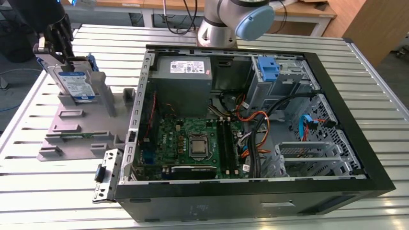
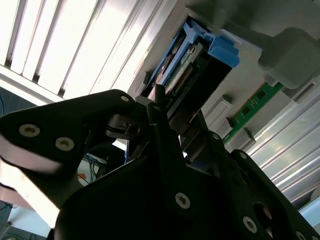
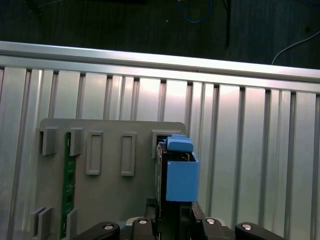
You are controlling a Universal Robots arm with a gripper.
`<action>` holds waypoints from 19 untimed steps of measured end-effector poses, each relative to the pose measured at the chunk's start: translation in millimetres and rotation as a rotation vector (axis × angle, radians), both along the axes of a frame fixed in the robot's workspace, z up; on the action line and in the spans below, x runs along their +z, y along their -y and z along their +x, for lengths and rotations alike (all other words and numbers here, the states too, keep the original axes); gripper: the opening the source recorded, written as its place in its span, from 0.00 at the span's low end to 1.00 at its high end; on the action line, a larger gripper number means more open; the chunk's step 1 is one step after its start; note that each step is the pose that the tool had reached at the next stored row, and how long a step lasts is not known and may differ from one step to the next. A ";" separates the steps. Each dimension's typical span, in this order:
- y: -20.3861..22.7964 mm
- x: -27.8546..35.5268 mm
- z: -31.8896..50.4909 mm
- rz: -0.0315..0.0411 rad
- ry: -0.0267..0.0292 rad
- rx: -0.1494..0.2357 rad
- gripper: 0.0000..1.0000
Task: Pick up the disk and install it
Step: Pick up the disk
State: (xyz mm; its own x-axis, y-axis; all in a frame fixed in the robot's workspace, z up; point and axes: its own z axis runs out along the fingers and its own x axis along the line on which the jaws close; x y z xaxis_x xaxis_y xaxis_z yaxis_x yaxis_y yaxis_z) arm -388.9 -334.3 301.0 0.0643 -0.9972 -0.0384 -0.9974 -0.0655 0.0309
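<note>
Upper left of the exterior view, the disk (image 1: pixel 75 82) stands on edge in a slot of a grey stand (image 1: pixel 76 127), its blue-and-white label facing the camera. It is outside the open case (image 1: pixel 377 177), which lies just beside the stand on the slatted table (image 1: pixel 38 191). The gripper (image 1: pixel 62 50) hangs directly over the disk's top edge, at or very near it, and I cannot tell whether it is clenched on the disk or released. The exterior view alone shows the label and the case's inside: power supply (image 1: pixel 182 72), motherboard (image 1: pixel 191 139) and a blue latch (image 1: pixel 268 69), with the arm (image 1: pixel 236 19) rising behind. The first wrist view looks straight down the disk (image 3: pixel 179 175), so only its thin edge and blue carrier appear, close to the gripper (image 3: pixel 172 222). It also shows the stand's (image 3: pixel 105 195) other slots and a green board (image 3: pixel 66 185) set in one of them. The second wrist view looks past the gripper (image 2: pixel 165 107) at the disk's (image 2: pixel 187 55) end from a slant, and the green board (image 2: pixel 252 107) shows beyond.
</note>
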 end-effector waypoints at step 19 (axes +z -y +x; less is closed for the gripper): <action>0.3 -0.3 -0.1 0.0000 0.0000 -0.099 0.35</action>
